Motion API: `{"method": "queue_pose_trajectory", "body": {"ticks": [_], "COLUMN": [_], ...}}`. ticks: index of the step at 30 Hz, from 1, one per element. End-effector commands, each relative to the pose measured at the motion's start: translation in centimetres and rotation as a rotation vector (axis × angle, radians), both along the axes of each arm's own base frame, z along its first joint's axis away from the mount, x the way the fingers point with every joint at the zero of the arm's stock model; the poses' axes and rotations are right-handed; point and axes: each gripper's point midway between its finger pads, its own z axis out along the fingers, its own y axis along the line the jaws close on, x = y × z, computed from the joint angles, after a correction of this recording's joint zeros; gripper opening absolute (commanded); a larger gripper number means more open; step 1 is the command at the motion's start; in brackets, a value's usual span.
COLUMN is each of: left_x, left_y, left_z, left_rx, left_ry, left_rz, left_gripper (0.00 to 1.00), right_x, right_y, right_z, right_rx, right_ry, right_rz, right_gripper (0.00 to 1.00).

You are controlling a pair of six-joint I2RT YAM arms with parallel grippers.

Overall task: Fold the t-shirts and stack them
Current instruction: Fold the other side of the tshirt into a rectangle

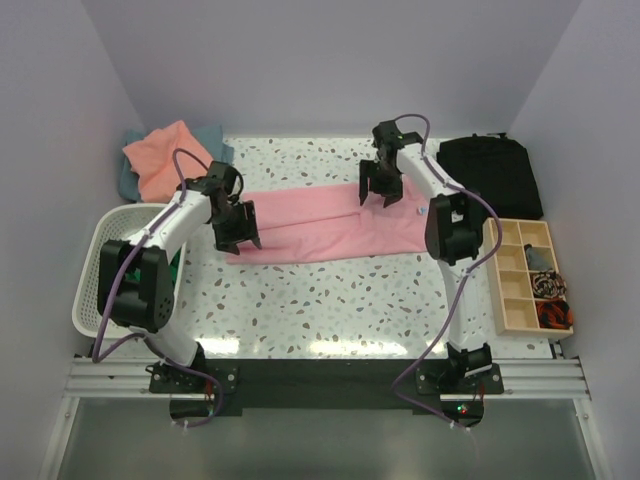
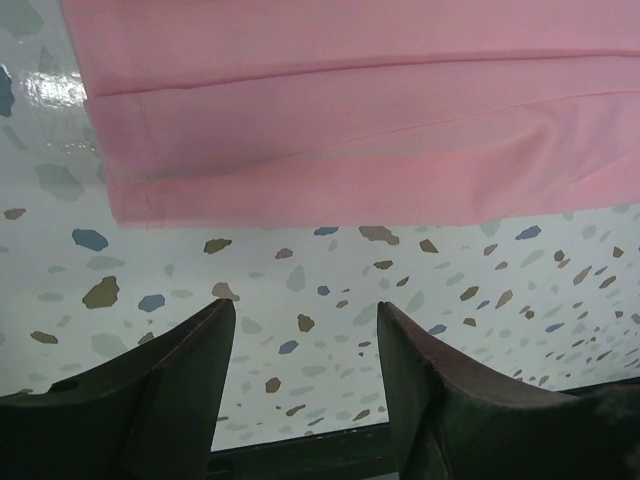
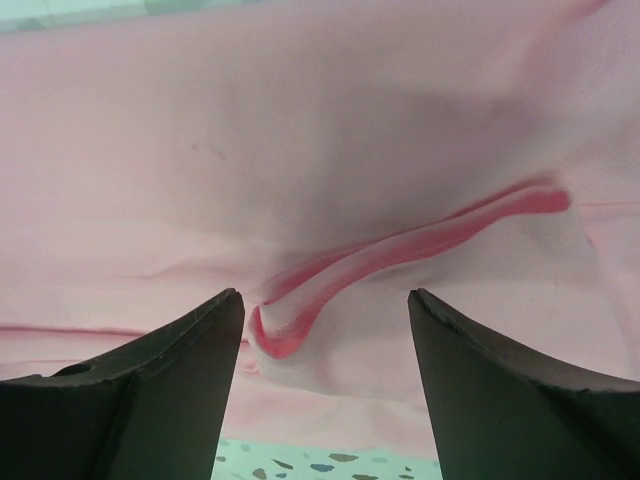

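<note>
**Overhead and wrist views of a two-arm shirt-folding station.** The light pink t-shirt point(image 1: 330, 225) lies flat on the speckled table point(image 1: 330, 300). It is folded into a long band running left to right between the two arms. All positions below are given relative to this shirt.

- **Left gripper point(image 1: 238, 238):** at the band's left end, over its near corner. In the wrist view its dark fingers point(image 2: 150, 390) stand well apart with only bare table between them. They sit just on the near side of the shirt's hemmed edge and grip nothing.
- **Right gripper point(image 1: 378, 195):** above the middle of the band's width, toward its right end. Its fingers point(image 3: 150, 380) are likewise spread wide and empty. They are poised over a small raised pucker in the pink cloth that lies between the tips. Whether they touch the cloth cannot be told.
- **Salmon-orange t-shirt point(image 1: 165, 160):** crumpled, beyond the band's left end on the far side, lying on the grey-blue t-shirt point(image 1: 128, 180).
- **White basket point(image 1: 95, 270):** left of the band on the near side, largely hidden by the left arm. A sliver of green fabric point(image 1: 177, 262) shows inside.
- **Black bag point(image 1: 490, 175):** right of the band, far side.
- **Wooden tray point(image 1: 525, 275):** right of the band, near side. It is divided into compartments, some holding small items.
</note>
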Motion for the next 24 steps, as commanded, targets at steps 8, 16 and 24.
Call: {"method": "queue_pose_trajectory", "body": {"ticks": [8, 16, 24], "left_x": [5.4, 6.5, 10.2], "left_y": [0.3, 0.9, 0.9], "left_z": [-1.6, -3.6, -4.3], "left_rx": [0.06, 0.107, 0.116], "left_ry": [-0.112, -0.111, -0.162], "left_rz": [0.027, 0.03, 0.052], "left_gripper": [0.63, 0.63, 0.64], "right_x": [1.6, -1.6, -4.4], "right_y": [2.1, 0.3, -1.7], "right_z": [12.2, 13.8, 11.1], "right_rx": [0.176, 0.118, 0.041], "right_ry": [-0.264, -0.266, -0.188], "right_rz": [0.013, 0.022, -0.014], "right_gripper": [0.74, 0.75, 0.75]}}
